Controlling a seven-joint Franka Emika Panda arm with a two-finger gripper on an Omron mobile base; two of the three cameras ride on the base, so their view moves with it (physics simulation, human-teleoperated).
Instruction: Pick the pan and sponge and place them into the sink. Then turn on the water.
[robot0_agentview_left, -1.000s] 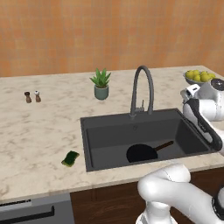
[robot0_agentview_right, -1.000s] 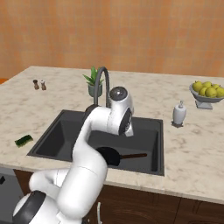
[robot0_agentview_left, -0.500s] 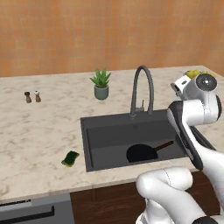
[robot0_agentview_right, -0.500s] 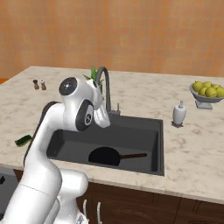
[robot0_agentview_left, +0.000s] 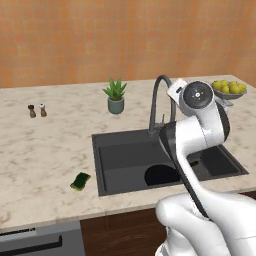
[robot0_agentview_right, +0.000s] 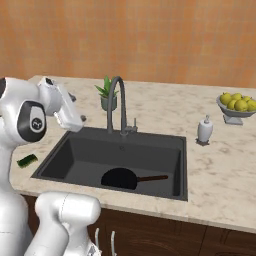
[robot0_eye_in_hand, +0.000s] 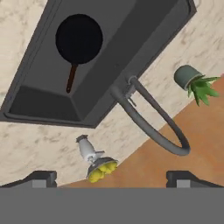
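Note:
The black pan (robot0_agentview_right: 120, 178) lies flat on the floor of the dark grey sink (robot0_agentview_right: 150, 150), its handle pointing right; it also shows in the hand view (robot0_eye_in_hand: 79, 38) and partly behind my arm (robot0_agentview_left: 159, 175). On the counter left of the basin lies the green and yellow sponge (robot0_agentview_left: 80, 181), also visible past my arm (robot0_agentview_right: 27, 160). The arched tap (robot0_agentview_right: 117, 100) stands behind the basin with no water running. My gripper (robot0_eye_in_hand: 112, 179) is open and empty, held high above the sink's left side and well clear of the pan.
A potted plant (robot0_agentview_left: 115, 95) stands behind the tap. Two small shakers (robot0_agentview_left: 37, 110) sit at the far left of the counter. A soap dispenser (robot0_agentview_right: 204, 130) and a bowl of yellow fruit (robot0_agentview_right: 237, 107) are right of the sink. An orange wall backs the counter.
My arm has swung from the sink's right side up and across to its left. The jaws stayed open. Pan and sponge have not moved.

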